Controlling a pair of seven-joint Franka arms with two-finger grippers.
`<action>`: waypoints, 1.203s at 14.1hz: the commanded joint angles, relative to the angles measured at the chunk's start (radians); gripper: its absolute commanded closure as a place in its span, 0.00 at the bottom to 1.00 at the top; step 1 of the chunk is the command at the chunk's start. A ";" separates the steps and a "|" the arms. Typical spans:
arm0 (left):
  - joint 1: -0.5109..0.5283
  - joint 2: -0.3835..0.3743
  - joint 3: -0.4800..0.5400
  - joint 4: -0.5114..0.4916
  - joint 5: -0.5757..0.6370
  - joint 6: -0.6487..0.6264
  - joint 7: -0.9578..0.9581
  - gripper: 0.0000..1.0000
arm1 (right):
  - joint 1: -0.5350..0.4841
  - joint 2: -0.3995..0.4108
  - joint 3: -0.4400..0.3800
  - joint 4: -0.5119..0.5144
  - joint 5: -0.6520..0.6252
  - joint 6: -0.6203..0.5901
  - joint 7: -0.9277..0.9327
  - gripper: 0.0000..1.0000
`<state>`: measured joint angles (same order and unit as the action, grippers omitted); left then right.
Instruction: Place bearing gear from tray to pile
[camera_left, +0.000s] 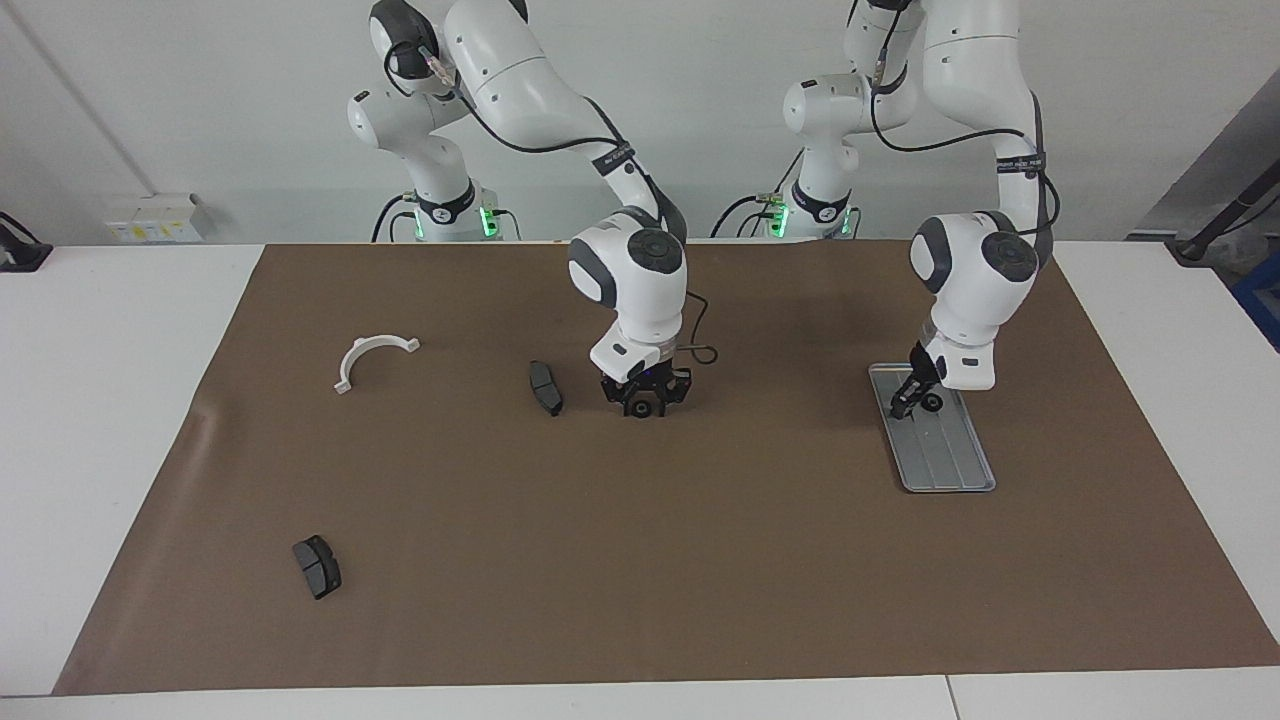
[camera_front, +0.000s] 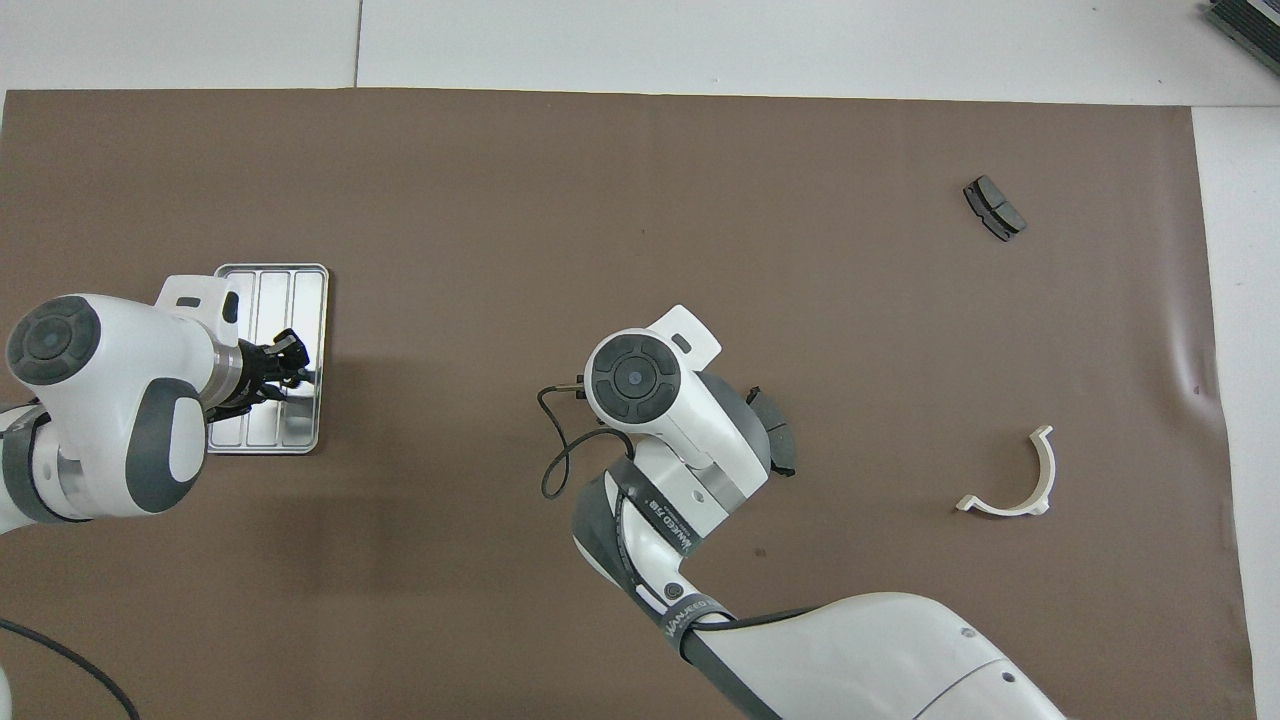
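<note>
The silver tray (camera_left: 945, 460) lies on the brown mat toward the left arm's end; it also shows in the overhead view (camera_front: 300, 285). My left gripper (camera_left: 903, 405) is low over the tray's end nearer the robots, with a small black gear (camera_left: 932, 402) in its jaws. My right gripper (camera_left: 645, 400) is low over the middle of the mat, with a black round gear (camera_left: 640, 409) at its tip. In the overhead view the left gripper (camera_front: 285, 362) is over the tray, and the right gripper is hidden under its own wrist.
A dark brake pad (camera_left: 546, 388) lies close beside the right gripper and shows in the overhead view (camera_front: 775, 440). A white half-ring bracket (camera_left: 372, 358) and a second brake pad (camera_left: 317, 566) lie toward the right arm's end.
</note>
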<state>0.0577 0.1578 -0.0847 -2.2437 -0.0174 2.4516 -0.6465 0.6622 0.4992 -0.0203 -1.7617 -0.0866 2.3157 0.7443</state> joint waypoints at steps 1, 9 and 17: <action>-0.002 0.002 0.005 -0.016 0.005 0.027 -0.010 0.77 | -0.001 -0.007 -0.001 -0.021 -0.021 -0.016 0.021 0.86; -0.016 0.026 0.005 0.086 0.005 -0.051 -0.010 0.84 | -0.062 -0.092 -0.004 -0.012 -0.019 -0.067 0.015 1.00; -0.246 0.048 0.005 0.249 0.011 -0.203 -0.165 0.84 | -0.448 -0.199 -0.003 -0.025 -0.013 -0.141 -0.385 1.00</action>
<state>-0.1118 0.1890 -0.0935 -2.0178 -0.0174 2.2731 -0.7502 0.3103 0.2995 -0.0404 -1.7601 -0.0987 2.1497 0.4723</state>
